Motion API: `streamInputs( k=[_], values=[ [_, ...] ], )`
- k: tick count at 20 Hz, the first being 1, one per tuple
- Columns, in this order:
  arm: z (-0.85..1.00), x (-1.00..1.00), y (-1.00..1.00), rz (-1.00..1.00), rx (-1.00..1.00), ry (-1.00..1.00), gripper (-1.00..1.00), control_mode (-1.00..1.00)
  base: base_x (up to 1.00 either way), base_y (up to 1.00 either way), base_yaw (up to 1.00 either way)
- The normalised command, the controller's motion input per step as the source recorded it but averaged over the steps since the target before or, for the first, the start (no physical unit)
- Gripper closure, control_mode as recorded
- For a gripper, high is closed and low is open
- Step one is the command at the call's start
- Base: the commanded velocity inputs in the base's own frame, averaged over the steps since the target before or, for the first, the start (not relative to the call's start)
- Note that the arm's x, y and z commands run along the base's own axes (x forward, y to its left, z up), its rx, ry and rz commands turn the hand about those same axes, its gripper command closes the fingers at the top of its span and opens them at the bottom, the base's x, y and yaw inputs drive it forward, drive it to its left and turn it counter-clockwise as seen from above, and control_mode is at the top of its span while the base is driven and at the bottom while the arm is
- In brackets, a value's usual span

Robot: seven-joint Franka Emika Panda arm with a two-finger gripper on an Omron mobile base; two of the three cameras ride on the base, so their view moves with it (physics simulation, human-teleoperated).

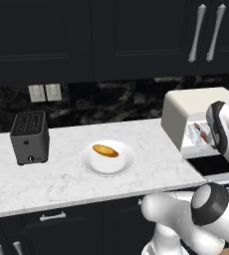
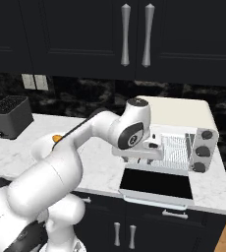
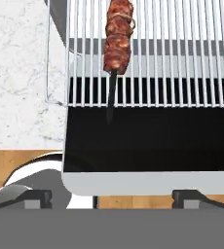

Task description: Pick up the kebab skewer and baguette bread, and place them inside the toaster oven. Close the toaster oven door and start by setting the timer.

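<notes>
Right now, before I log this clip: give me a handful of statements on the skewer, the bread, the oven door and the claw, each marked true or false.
1. The kebab skewer lies on the wire rack of the toaster oven. True.
2. The baguette bread is already in the oven. False: it lies on the white plate on the counter.
3. The toaster oven door is shut. False: it hangs folded down, open.
4. The claw is open and holds nothing. True: its fingertips stand wide apart, clear of the skewer.
5. The dark slot toaster stands between the plate and the oven. False: it stands on the plate's far side from the oven.
</notes>
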Motion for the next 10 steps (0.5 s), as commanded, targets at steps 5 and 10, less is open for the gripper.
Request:
streamInputs(
  k=[5,10],
  values=[
    [0.14,-1.00,0.84,0.05,0.00,-0.08,-1.00,-1.00,0.00,0.00,0.00],
    [0.10,-0.93,1.00,0.15,-0.01,-0.18,-1.00,-1.00,0.00,0.00,0.00]
  ],
)
